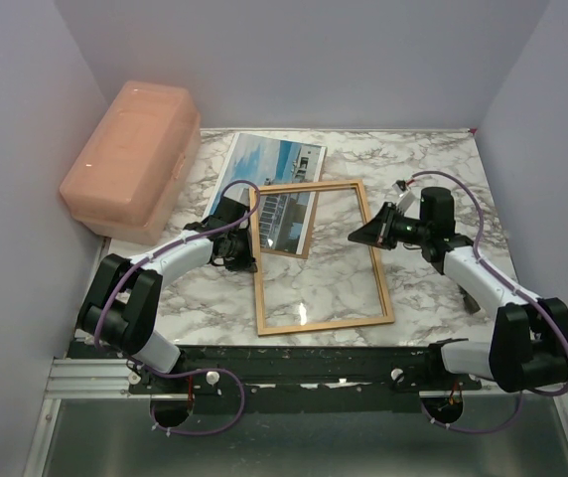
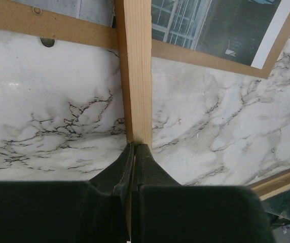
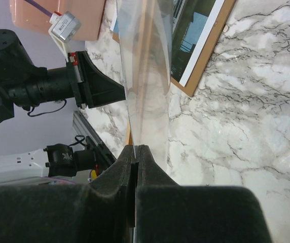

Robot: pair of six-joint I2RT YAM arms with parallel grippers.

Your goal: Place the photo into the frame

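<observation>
The orange-brown wooden frame (image 1: 319,253) with a clear pane sits over the middle of the marble table. Its far left corner overlaps the photo (image 1: 269,169) of a white building against blue sky, which lies on a brown backing board (image 1: 286,250). My left gripper (image 1: 249,243) is shut on the frame's left rail (image 2: 137,76), fingertips (image 2: 136,146) pinched on the wood. My right gripper (image 1: 368,234) is shut in the air over the frame's right side; its wrist view shows a thin clear sheet (image 3: 145,76) edge-on between the jaws (image 3: 136,147). The photo also shows in the left wrist view (image 2: 211,25) and the right wrist view (image 3: 193,30).
A pink plastic box (image 1: 130,159) stands at the far left against the wall. White walls close the table on three sides. The backing board's edge runs under the frame in the left wrist view (image 2: 48,28). The left arm (image 3: 33,86) shows in the right wrist view.
</observation>
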